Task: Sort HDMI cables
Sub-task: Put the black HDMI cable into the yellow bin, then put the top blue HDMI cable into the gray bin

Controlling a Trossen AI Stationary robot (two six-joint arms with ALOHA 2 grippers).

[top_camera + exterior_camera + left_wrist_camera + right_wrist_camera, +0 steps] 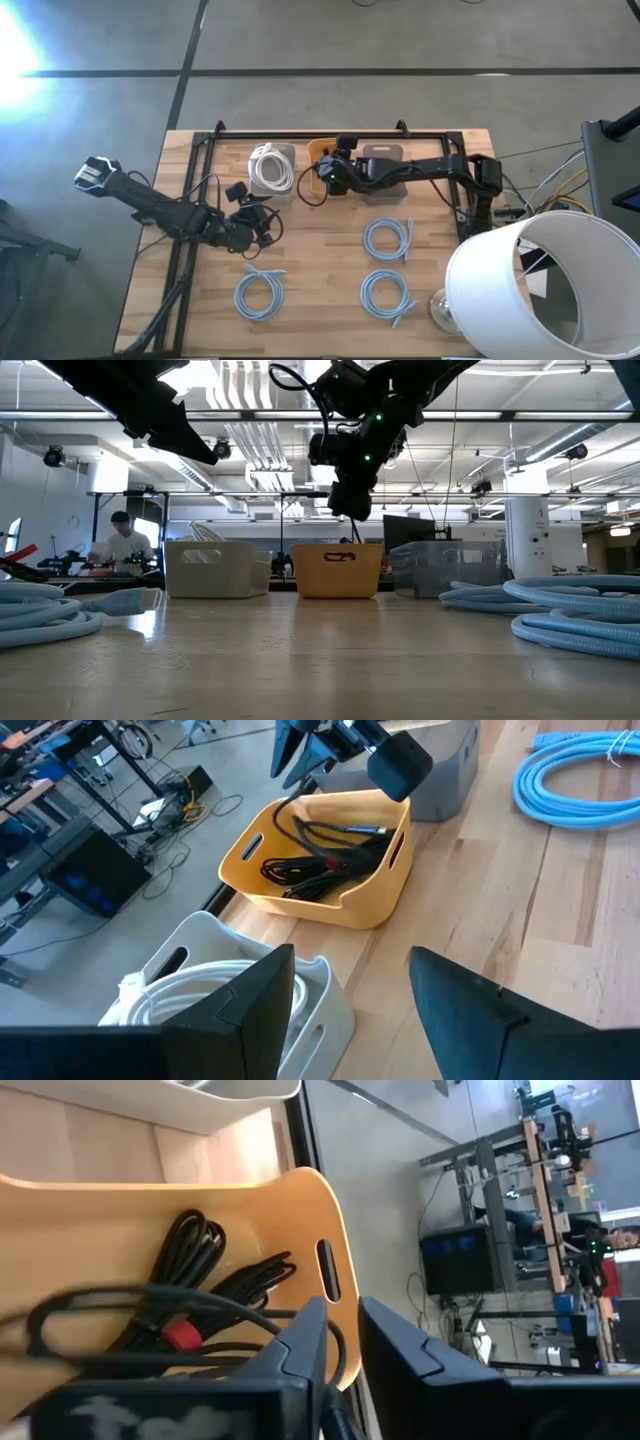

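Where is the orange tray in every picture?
High view: the orange tray sits at the table's far edge, mostly hidden under the right hand.
Low view: centre, across the table, below the right hand.
Left wrist view: upper middle, black cables inside.
Right wrist view: fills the left side, black cables inside.
Shared landmark: the white tray beside it.

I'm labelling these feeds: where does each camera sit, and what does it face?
High: overhead, straight down on table and both arms.
Low: table height, facing trays and room; arms hang above.
Left wrist: on left arm, past its open fingers at orange tray.
Right wrist: on right arm above that tray, its narrowly parted fingers below.
All share the orange tray.
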